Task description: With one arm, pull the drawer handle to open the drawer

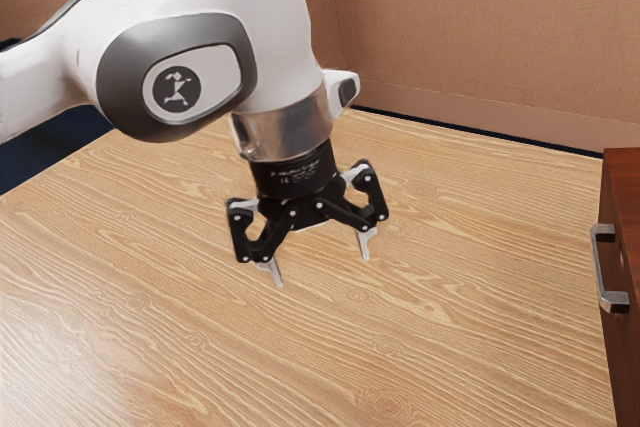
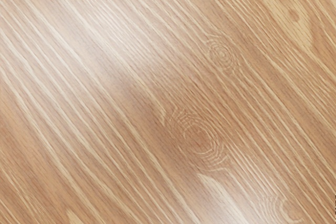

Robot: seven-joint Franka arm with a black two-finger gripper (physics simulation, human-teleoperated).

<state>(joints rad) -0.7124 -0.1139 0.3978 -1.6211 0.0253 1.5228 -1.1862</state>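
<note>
Overhead, black hand (image 1: 321, 262) spread above grained wood table (image 1: 450, 287), squared metal handle (image 1: 605, 267) well apart.

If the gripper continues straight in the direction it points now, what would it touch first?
Most likely the wooden table top, because the open gripper points down at it with nothing between them. The drawer handle lies aside, toward the exterior view's right, not in that line.

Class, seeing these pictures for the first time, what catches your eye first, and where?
The white arm looms at the exterior view's upper left, its gripper hanging open above the wooden table. At that view's right edge, a metal handle stands upright on a dark drawer front, apart from the gripper.
</note>
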